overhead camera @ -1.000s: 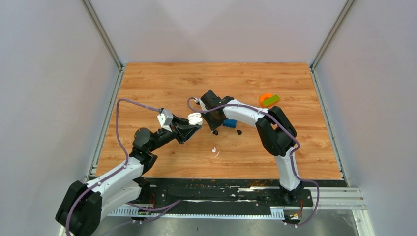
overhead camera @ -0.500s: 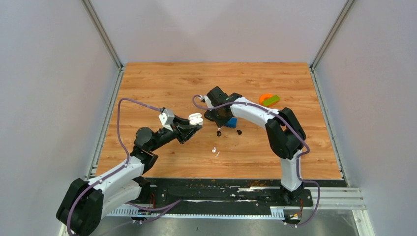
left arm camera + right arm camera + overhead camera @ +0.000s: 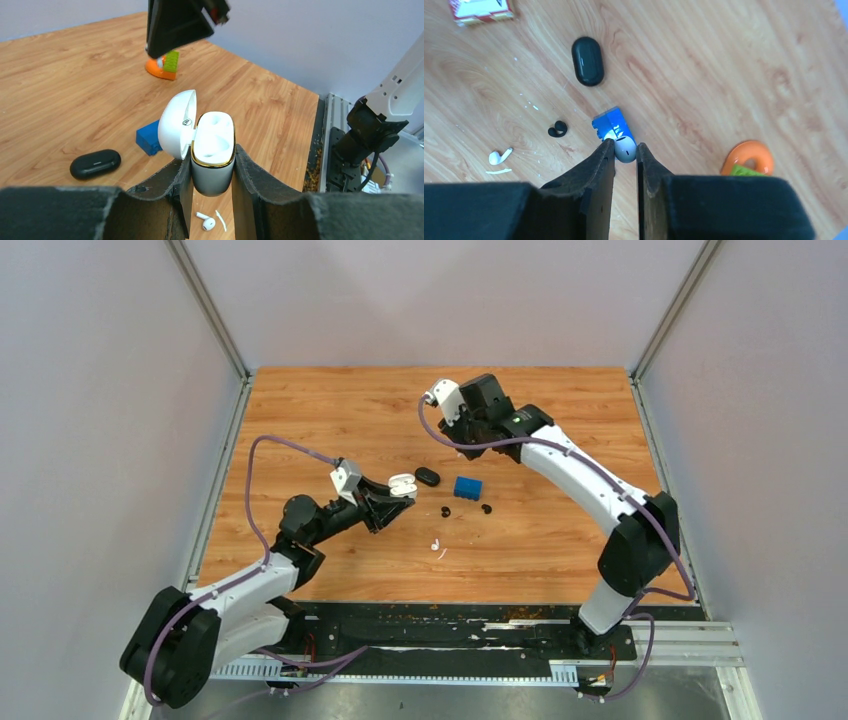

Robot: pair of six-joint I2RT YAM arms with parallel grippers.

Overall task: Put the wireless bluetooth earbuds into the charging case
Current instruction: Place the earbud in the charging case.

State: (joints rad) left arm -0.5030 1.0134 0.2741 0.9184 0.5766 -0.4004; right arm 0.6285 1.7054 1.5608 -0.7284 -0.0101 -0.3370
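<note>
My left gripper (image 3: 398, 490) (image 3: 212, 165) is shut on the white charging case (image 3: 213, 150), held upright with its lid (image 3: 177, 124) open and both wells empty. My right gripper (image 3: 466, 436) (image 3: 625, 150) is raised high over the far middle of the table. It is shut on a white earbud (image 3: 625, 149) pinched at its fingertips, above the blue block (image 3: 610, 125). A second white earbud (image 3: 435, 543) (image 3: 206, 222) (image 3: 500, 156) lies on the table beside a thin white sliver (image 3: 220, 220). Two black earbuds (image 3: 445, 511) (image 3: 486, 508) lie near the blue block (image 3: 467, 487).
A closed black case (image 3: 427, 476) (image 3: 95, 164) (image 3: 587, 61) lies left of the blue block. An orange ring with a green piece (image 3: 162, 67) (image 3: 748, 156) sits at the far right. Grey walls enclose the wooden table (image 3: 330, 410).
My right gripper has lifted off the table by the blue block and swung toward the far side with the white earbud, uncovering the black case. My left gripper shifted slightly right with the case.
</note>
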